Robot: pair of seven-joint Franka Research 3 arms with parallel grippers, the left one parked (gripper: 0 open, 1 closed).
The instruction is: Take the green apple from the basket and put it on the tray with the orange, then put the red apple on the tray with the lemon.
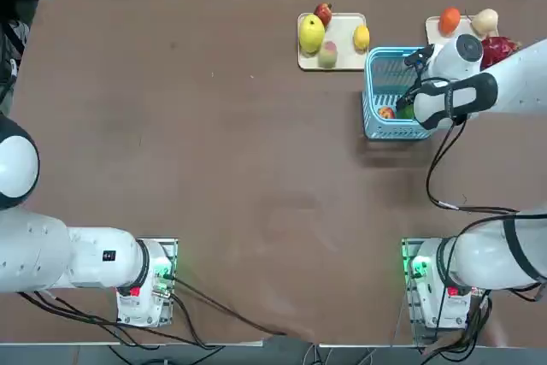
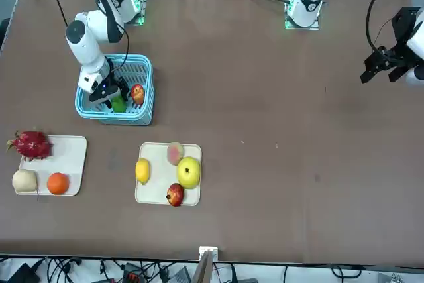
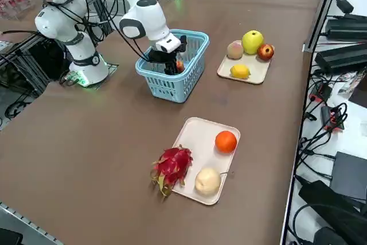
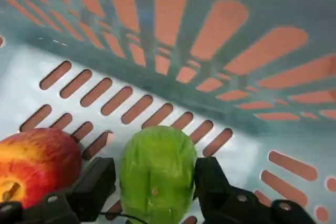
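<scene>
For this step, taking hold of the green apple, the right gripper is needing an even, gentle squeeze around the fruit's middle. The two fingers are standing on opposite sides of it, not yet grasping it as far as the wrist view is showing: a narrow gap is showing on the red apple's side, while the other finger is sitting very close or touching. Centring before squeezing is probably going to keep the smooth skin from rolling away. The finger beside the red apple is wanting care, since it could be nudging that fruit. A straight lift is then seeming best, with the apple clearing the basket's rim before any sideways travel.

The green apple is lying between the jaws, inside the basket, toward its robot-side end. The red apple is resting just left of it, also inside the basket. Left of the basket and toward its far end, the tray is holding the lemon, the later goal. Beyond the basket and to its right, the other tray is carrying the orange, and the green apple is going to be needing a free spot there.
</scene>
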